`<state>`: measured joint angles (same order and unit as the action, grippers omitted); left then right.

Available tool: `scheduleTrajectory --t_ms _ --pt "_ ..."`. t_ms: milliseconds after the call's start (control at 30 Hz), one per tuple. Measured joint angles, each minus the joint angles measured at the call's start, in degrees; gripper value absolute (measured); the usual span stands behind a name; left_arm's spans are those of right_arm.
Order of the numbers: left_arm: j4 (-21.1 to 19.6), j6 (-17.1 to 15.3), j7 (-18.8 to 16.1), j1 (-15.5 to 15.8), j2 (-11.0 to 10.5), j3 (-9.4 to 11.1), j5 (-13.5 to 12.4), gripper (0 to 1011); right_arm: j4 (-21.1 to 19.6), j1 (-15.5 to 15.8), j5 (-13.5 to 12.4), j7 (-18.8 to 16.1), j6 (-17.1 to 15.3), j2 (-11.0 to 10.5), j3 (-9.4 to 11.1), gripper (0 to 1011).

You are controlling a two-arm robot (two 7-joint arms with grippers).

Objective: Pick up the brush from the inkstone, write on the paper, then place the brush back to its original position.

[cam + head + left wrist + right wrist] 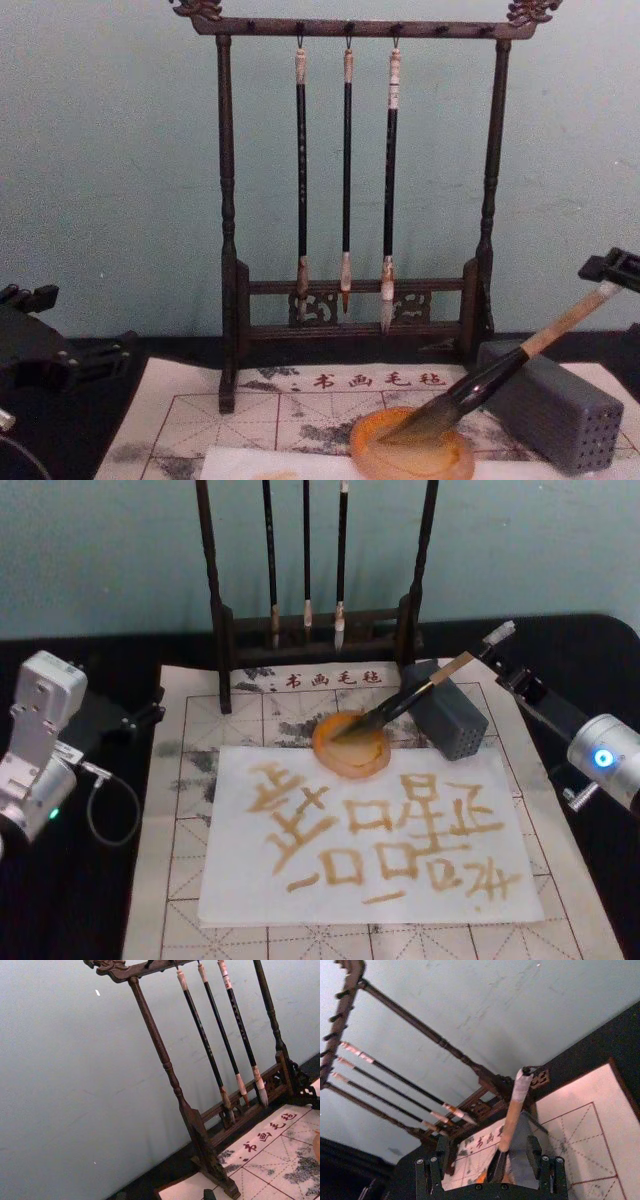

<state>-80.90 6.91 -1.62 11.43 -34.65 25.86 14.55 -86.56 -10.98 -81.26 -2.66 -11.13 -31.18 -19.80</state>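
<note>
The brush (410, 698) lies slanted with its dark tip in the orange inkstone (345, 760) and its tan handle propped on a grey perforated block (452, 723). My right gripper (497, 652) is at the handle's whitish end, open. In the right wrist view the brush handle (512, 1110) runs up between the spread fingers (436, 1162), which do not touch it. From the chest, the brush (500, 375) leans out of the inkstone (410, 455) toward the right gripper (615, 268). The white paper (240, 880) in front of the dish carries golden-brown characters. My left gripper (140, 715) is parked open at the left.
A dark wooden rack (222, 620) with three thin hanging brushes (346, 180) stands at the back, close behind the inkstone. A gridded felt mat (180, 900) lies under the paper. Black tabletop borders the mat on both sides. A teal wall closes the back.
</note>
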Motion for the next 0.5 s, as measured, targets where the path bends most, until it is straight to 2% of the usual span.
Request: scheduleTrajectory --t_ms 100,267,333,500 --pt "0.0 0.0 0.0 0.0 0.0 0.0 0.0 1001 -1.4 1.0 -0.5 -0.5 0.2 -1.0 0.0 1000" --pt "0.0 0.0 0.0 0.0 0.0 0.0 0.0 1001 -2.8 1.7 0.7 -1.6 2.0 -2.1 -0.9 1000" --pt "0.0 0.0 0.0 0.0 0.0 0.0 0.0 1001 -3.2 1.9 2.1 -2.3 3.3 -2.6 -1.6 1000" --pt "0.0 0.0 0.0 0.0 0.0 0.0 0.0 1001 -3.9 2.6 8.1 -5.0 6.7 -3.8 -3.4 1000"
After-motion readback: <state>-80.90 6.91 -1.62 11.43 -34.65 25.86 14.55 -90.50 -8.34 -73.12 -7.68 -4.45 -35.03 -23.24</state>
